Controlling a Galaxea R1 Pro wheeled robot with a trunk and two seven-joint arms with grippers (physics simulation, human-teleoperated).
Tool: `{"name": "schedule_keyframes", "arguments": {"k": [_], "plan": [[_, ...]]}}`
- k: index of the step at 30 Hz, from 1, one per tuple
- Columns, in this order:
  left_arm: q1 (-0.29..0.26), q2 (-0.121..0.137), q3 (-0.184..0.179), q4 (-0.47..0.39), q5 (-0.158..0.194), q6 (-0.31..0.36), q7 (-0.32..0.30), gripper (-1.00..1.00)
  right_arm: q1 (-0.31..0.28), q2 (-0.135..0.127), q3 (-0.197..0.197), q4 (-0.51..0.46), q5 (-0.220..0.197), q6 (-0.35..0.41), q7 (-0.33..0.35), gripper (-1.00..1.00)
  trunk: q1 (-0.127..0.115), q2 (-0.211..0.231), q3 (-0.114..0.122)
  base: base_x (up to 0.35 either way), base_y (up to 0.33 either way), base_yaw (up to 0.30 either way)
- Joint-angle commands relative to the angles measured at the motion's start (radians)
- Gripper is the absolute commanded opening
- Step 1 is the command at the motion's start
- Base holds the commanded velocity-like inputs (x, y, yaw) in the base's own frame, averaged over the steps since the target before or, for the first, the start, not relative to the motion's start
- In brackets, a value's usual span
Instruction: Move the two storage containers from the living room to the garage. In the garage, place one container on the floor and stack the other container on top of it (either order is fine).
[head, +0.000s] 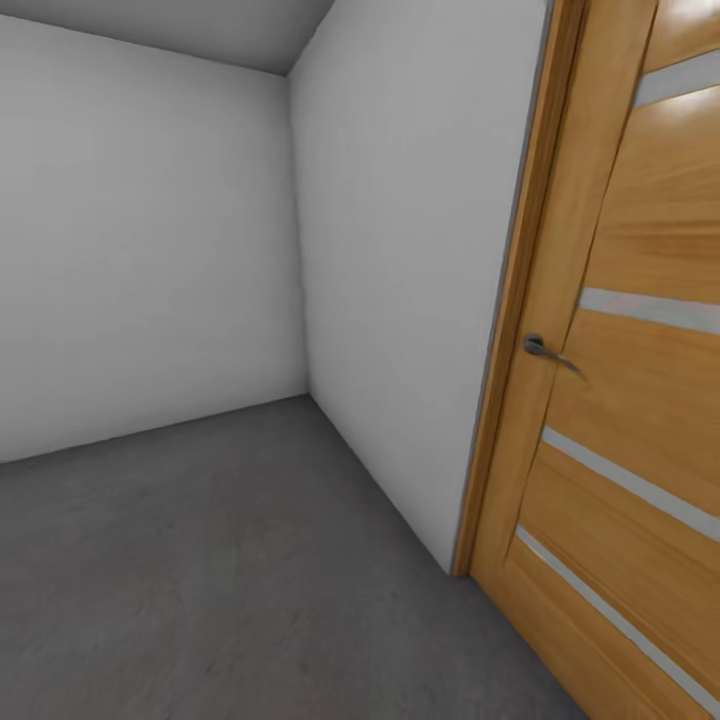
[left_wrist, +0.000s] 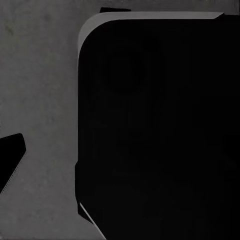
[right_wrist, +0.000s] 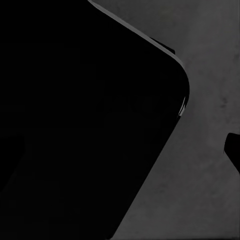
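Facing garage corner (head: 297, 230): white walls, grey ceiling, dark concrete floor (head: 220, 560). Wooden door (head: 640, 400) with frosted strips at head view's right, handle (head: 545, 350) grey (lever type). Wrist views: large black rounded-corner body (left_wrist: 160, 135) over speckled floor; dark finger tip (left_wrist: 10, 155) at frame edge. Jaw state of both grippers: cannot tell. Containers' position relative to grippers: cannot tell.

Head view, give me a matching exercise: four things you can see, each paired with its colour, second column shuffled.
Things:
1. door
2. door handle
3. floor
4. walls

Colours:
A. dark grey, speckled
B. plain white
C. light wood with pale strips
D. dark metal

Pairs: 1-C, 2-D, 3-A, 4-B
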Motion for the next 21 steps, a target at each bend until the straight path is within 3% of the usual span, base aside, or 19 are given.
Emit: {"name": "schedule_keyframes", "arguments": {"k": [1, 21], "plan": [[0.000, 0.000, 0.000, 0.000, 0.006, -0.002, 0.000, 1.00, 0.000, 0.000, 0.004, 0.000, -0.005, -0.003, 0.000, 1.00, 0.000, 0.000, -0.001, 0.001, 0.000, -0.251], [0.000, 0.000, 0.000, 0.000, 0.006, -0.003, 0.000, 1.00, 0.000, 0.000, 0.004, 0.000, -0.006, -0.002, 0.000, 1.00, 0.000, 0.000, -0.001, 0.000, 0.000, -0.251]]}}
